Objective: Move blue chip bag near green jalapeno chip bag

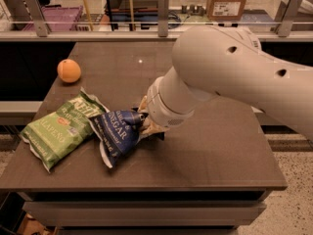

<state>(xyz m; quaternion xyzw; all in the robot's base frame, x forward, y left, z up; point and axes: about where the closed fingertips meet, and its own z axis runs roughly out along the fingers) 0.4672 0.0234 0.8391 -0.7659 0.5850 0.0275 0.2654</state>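
Fingers (143,104) of the two-finger gripper (145,119), tan in colour, are opening at the right edge of the crumpled dark navy-blue foil chip bag with white lettering (117,133), letting go of its upper corner. The gripper sits low over the middle of the brown rectangular tabletop (210,146). The blue bag lies just left of the table's middle, its bottom end pointing to seven o'clock. At nine o'clock from it, the flat bright green jalapeno chip bag with white lettering (61,129) lies on the table; the two bags touch, the blue one's left edge overlapping the green one's right edge. At twelve o'clock from the green bag, well apart, sits a round orange fruit (69,70). From the gripper, the thick white robot arm (230,77) runs off towards three o'clock
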